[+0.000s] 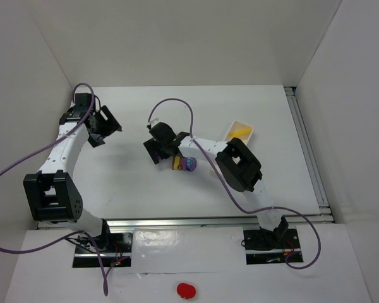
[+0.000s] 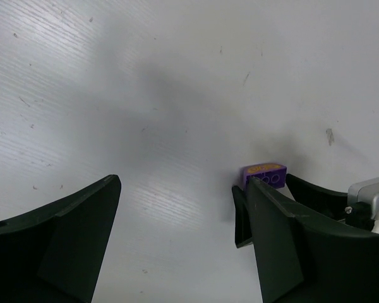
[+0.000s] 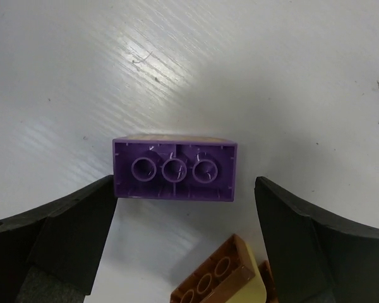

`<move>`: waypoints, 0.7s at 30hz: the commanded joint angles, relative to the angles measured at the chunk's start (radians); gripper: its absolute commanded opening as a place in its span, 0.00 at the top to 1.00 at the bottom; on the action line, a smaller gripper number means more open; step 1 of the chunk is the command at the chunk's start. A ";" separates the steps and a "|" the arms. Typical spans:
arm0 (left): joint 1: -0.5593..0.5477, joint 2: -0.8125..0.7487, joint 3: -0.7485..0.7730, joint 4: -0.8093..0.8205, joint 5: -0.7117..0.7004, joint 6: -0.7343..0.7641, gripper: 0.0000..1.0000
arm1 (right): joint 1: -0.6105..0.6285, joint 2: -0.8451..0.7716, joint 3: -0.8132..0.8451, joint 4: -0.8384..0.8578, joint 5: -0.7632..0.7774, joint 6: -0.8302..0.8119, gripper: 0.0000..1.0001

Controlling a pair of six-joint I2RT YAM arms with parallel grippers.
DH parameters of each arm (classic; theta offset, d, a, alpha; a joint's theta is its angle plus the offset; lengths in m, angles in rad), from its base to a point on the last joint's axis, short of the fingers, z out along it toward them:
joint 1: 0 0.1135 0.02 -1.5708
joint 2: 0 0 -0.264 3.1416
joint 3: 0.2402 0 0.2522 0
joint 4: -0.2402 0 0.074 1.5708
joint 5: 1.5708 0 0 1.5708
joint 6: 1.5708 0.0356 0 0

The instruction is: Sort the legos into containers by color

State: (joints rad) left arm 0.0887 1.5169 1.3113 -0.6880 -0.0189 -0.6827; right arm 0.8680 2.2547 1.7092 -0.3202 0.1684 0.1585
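A purple brick (image 3: 175, 169) lies on its side on the table, underside towards the right wrist camera. My right gripper (image 3: 183, 211) is open, its fingertips on either side of the brick's near edge. In the top view this gripper (image 1: 156, 150) hides that brick. An orange brick (image 3: 218, 278) with a pale yellow piece against it lies just in front. In the top view an orange-yellow brick (image 1: 175, 163) and another purple brick (image 1: 189, 165) lie right of the gripper. A white tray (image 1: 230, 129) holds a yellow plate (image 1: 241, 132). My left gripper (image 1: 108, 134) is open and empty at the far left.
In the left wrist view the open left gripper (image 2: 183, 240) looks across bare table at the purple brick (image 2: 263, 173) and the right gripper's dark fingers (image 2: 241, 214). White walls enclose the table. A metal rail (image 1: 309, 151) runs along its right edge.
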 commanded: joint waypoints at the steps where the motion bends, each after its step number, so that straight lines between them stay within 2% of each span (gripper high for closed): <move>1: 0.005 -0.015 -0.003 0.010 0.016 0.014 0.10 | 0.006 0.034 0.030 0.050 0.023 0.015 0.06; 4: 0.005 -0.015 -0.003 0.010 0.007 0.023 0.10 | 0.006 0.043 0.041 0.059 0.048 0.024 0.10; 8: 0.005 -0.015 -0.003 0.010 0.007 0.023 0.11 | 0.016 0.026 0.055 0.050 0.077 0.033 0.25; 9: 0.005 -0.024 -0.003 0.010 0.007 0.023 0.11 | 0.016 0.013 0.040 0.065 0.092 0.033 0.32; 12: 0.005 -0.024 -0.003 0.010 0.007 0.032 0.11 | 0.016 -0.073 -0.006 0.108 0.126 0.042 0.40; 17: 0.005 -0.014 -0.003 0.019 0.054 0.054 0.11 | -0.001 -0.283 -0.120 0.142 0.229 0.067 0.42; 21: -0.026 0.022 -0.012 0.030 0.076 0.075 0.11 | -0.055 -0.499 -0.303 0.095 0.301 0.142 0.42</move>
State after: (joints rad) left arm 0.0811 1.5200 1.3041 -0.6796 0.0147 -0.6449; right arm 0.8551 1.9415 1.4853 -0.2504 0.3622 0.2287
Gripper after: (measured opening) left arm 0.894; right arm 0.719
